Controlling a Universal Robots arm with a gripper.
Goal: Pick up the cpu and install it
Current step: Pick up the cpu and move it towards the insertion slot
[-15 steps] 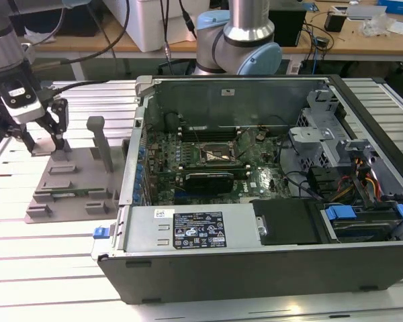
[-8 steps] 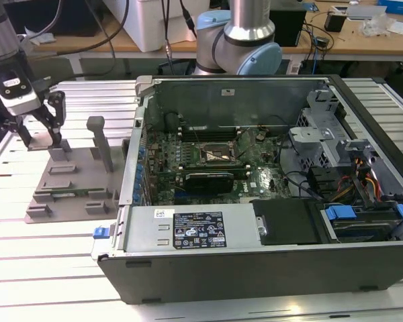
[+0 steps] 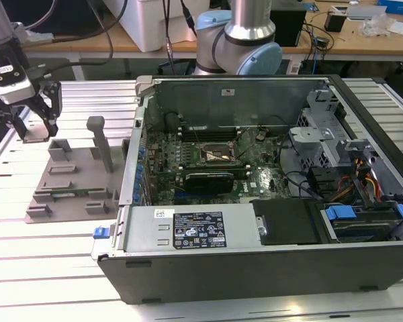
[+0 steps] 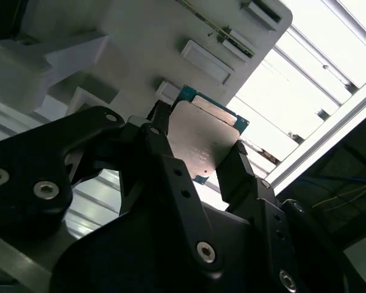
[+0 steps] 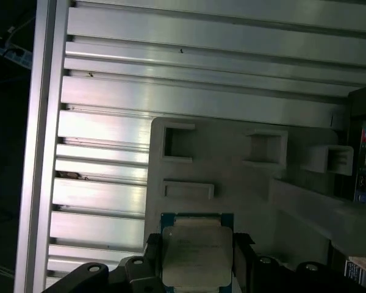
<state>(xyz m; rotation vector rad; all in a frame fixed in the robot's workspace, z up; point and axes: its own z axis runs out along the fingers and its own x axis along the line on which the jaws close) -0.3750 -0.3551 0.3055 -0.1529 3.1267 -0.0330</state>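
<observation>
The cpu [image 4: 202,135] is a flat square chip with a silver-grey top plate and a thin green edge. My gripper [image 4: 198,141] is shut on it, one black finger on each of two opposite sides. The first wrist view shows the cpu [image 5: 197,255] held the same way in the gripper [image 5: 197,251], just over the grey plastic tray [image 5: 256,189]. In the exterior view the gripper [image 3: 35,124] hangs with the cpu [image 3: 35,136] over the tray's [image 3: 70,184] far corner on the exterior view's left. The motherboard socket [image 3: 218,155] lies inside the open computer case [image 3: 255,261].
The tray carries upright posts [image 3: 101,141] and raised slots [image 3: 60,168] beside my gripper. The case's metal side wall [image 3: 136,147] stands between the tray and the motherboard. Cables and drive bays [image 3: 349,174] crowd the case's right side. The arm's base [image 3: 238,40] rises behind the case.
</observation>
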